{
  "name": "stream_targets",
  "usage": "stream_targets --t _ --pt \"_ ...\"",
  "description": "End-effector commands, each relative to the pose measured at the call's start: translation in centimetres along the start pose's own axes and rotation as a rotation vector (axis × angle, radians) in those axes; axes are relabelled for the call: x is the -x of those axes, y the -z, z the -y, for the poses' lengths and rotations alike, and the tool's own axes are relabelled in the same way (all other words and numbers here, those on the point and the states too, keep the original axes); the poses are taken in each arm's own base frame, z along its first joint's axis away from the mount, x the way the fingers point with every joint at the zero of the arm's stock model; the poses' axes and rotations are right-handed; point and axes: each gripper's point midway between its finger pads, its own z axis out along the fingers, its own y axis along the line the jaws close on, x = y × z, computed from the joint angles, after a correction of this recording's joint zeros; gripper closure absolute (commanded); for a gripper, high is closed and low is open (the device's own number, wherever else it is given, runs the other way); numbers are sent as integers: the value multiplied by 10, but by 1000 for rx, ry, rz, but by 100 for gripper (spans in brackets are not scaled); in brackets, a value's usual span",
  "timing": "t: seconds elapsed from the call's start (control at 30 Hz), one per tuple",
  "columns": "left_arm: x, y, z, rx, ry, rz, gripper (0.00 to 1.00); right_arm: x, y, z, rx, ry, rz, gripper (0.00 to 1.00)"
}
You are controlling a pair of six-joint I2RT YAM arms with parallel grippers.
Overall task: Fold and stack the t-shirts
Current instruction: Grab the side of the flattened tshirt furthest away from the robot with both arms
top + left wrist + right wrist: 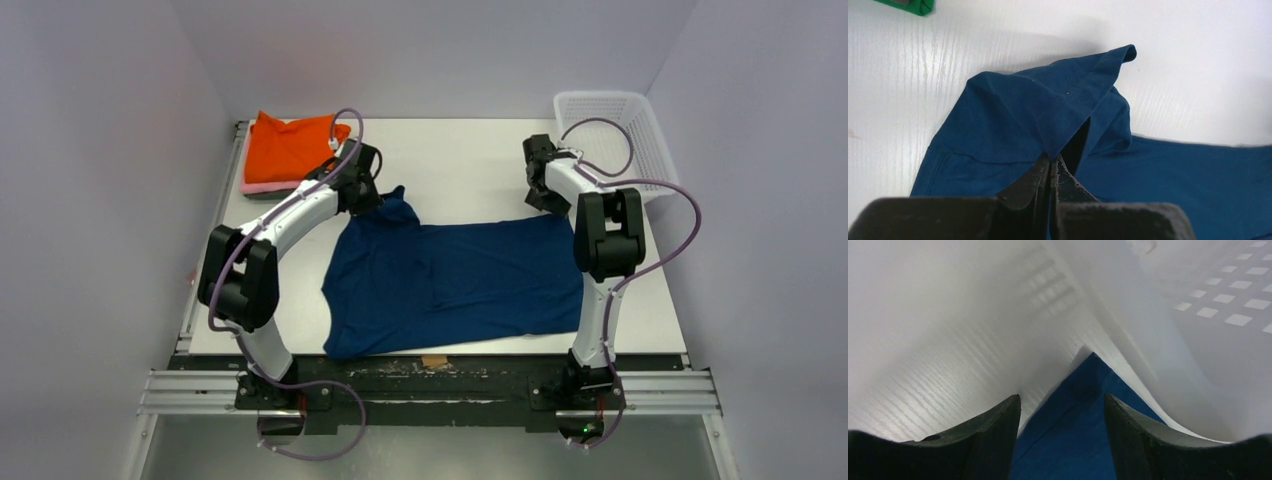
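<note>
A navy blue t-shirt (455, 285) lies spread across the table's near middle. My left gripper (1051, 159) is shut on its far left sleeve (1068, 107) and lifts it into a peak; in the top view the gripper (378, 200) is at the shirt's far left corner. My right gripper (1062, 402) is open, its jaws either side of the shirt's far right corner (1088, 390), just above it; in the top view it (545, 200) sits by the basket. A folded orange t-shirt (290, 148) lies on a pink one (262, 187) at the far left. A green one (910, 5) shows in the left wrist view.
A white mesh basket (615, 135) stands at the far right, its wall (1218, 315) close beside my right gripper. Grey walls close in the white table (460, 160) on three sides. A tape scrap (434, 360) lies at the near edge.
</note>
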Motion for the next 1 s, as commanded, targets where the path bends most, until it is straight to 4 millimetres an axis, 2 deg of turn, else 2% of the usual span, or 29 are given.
stream_targets --t 0.0,0.17,0.37,0.5,0.67,0.97 --pt "10 23 6 -35 -7 72 100 -14 7 25 -91 22 -13 40" --pt "0 32 7 -33 -32 74 100 -18 7 29 -102 9 -11 52" --pt "-16 43 5 -28 -59 67 100 -8 10 21 -63 -22 33 84" --pt "-25 54 3 -36 -70 69 100 5 20 16 -29 -28 80 98" --pt "-41 73 2 -60 -85 80 100 8 45 12 37 -5 150 100" --pt "-78 101 -19 -60 -77 71 100 -13 71 36 64 12 168 100"
